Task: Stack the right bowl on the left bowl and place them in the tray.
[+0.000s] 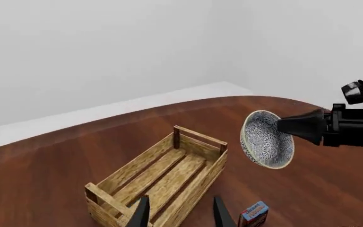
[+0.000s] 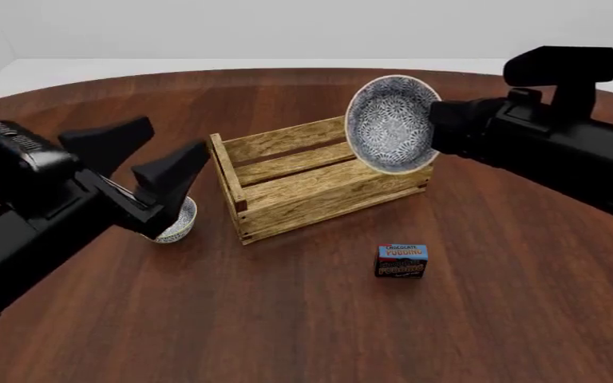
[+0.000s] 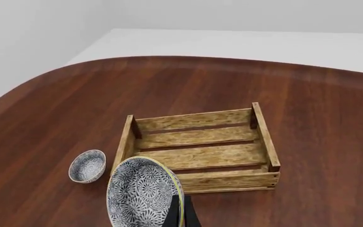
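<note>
The wooden slatted tray [image 2: 328,195] stands mid-table; it also shows in the left wrist view [image 1: 137,163] and the right wrist view [image 3: 194,120]. My right gripper [image 2: 434,120] is shut on the rim of the larger blue-patterned bowl [image 2: 392,124] and holds it tilted on edge above the tray's right end. This held bowl also shows in both wrist views [image 1: 266,139] [image 3: 140,194]. The smaller left bowl [image 2: 182,223] sits on the table left of the tray, also seen from the right wrist [image 3: 87,165]. My left gripper [image 2: 176,136] is open and empty, above and just left of that bowl, partly hiding it.
A small blue-and-brown pudding box [image 2: 402,261] stands on the brown table [image 2: 285,319] in front of the tray's right end; it also shows in the left wrist view [image 1: 254,213]. The table's curved far edge meets a white floor.
</note>
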